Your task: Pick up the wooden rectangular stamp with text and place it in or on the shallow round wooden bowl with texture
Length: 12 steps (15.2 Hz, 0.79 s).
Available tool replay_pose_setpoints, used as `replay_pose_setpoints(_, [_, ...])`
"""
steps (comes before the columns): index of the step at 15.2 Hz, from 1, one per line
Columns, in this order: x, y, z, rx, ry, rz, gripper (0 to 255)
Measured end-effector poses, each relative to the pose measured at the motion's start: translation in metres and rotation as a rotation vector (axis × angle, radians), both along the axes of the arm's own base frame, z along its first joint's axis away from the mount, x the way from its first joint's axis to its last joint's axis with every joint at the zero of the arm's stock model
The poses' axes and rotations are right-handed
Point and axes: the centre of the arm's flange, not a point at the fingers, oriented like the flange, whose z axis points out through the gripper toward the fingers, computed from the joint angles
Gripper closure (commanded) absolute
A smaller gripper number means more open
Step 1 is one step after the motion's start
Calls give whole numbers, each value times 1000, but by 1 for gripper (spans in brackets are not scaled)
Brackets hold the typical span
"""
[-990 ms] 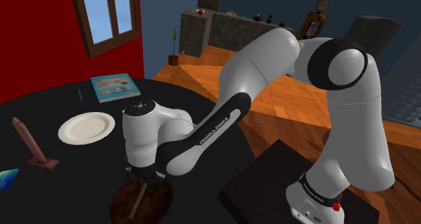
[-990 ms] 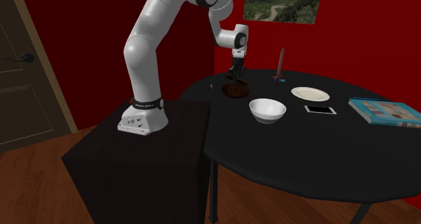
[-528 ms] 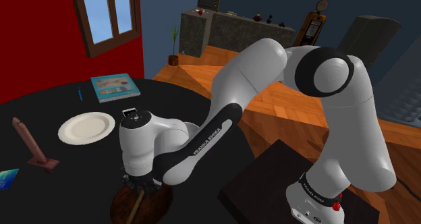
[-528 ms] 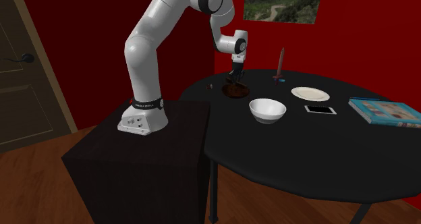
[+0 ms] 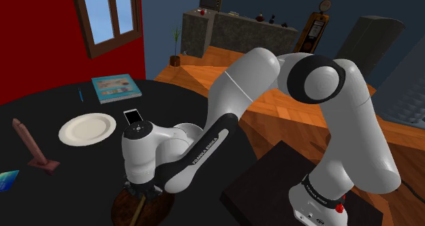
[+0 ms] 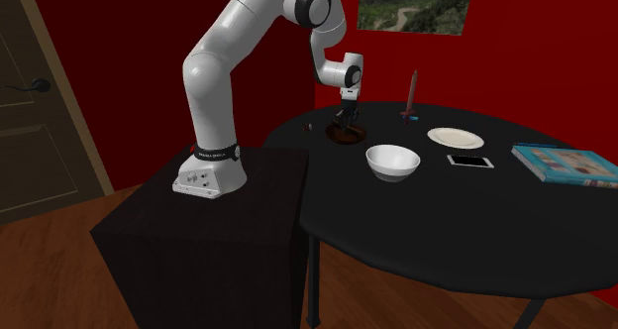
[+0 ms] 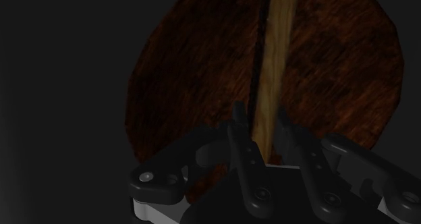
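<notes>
The gripper is closed narrow on the stamp, a pale wooden bar hanging from it low over the middle of the brown bowl; whether its far end touches the bowl I cannot tell. The bar looks long for so shallow a bowl, so released high or tilted it may topple across the rim onto the table, and pressing lower could shove the bowl
</notes>
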Motion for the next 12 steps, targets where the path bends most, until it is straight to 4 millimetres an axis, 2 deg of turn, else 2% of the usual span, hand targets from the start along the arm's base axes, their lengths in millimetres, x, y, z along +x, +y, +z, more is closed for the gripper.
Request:
replay_pose_setpoints(5, [0,0,-1,0,0,0,255])
replay_pose_setpoints(6, [0,0,-1,0,0,0,0])
replay_pose_setpoints(12, [0,0,-4,-2,3,0,0])
